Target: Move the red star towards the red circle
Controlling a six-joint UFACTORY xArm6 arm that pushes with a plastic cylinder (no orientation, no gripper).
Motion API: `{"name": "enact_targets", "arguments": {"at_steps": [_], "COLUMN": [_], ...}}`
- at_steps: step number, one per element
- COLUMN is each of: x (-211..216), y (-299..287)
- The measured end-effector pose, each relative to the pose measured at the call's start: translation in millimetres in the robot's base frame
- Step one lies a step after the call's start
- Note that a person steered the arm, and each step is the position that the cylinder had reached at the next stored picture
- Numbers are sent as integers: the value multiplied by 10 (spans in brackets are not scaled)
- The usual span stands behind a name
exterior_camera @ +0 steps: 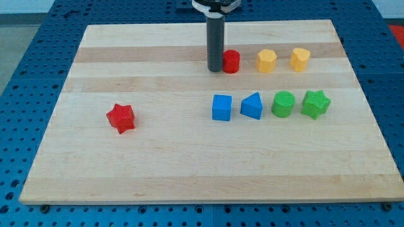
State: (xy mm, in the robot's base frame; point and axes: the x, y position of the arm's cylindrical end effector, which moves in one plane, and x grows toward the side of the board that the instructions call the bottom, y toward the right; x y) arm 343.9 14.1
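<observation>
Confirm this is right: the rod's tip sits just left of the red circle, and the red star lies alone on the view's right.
Not quite. The camera view shows the red star alone on the view's left, not right. My tip does sit just left of the red circle.

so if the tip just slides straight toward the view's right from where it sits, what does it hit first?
My tip sits at the red circle's left edge, seemingly touching, so it meets that first. The yellow blocks lie further right in the same row.

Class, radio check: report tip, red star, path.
My tip beside the red circle, on its left. Red star far off, lower left, untouched. Nothing between star and circle.
</observation>
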Motion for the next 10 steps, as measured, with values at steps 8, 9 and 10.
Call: {"name": "enact_targets", "arguments": {"at_steps": [8,9,10], "x": [1510,1815,1636], "y": [-2668,-2190,-1956]}}
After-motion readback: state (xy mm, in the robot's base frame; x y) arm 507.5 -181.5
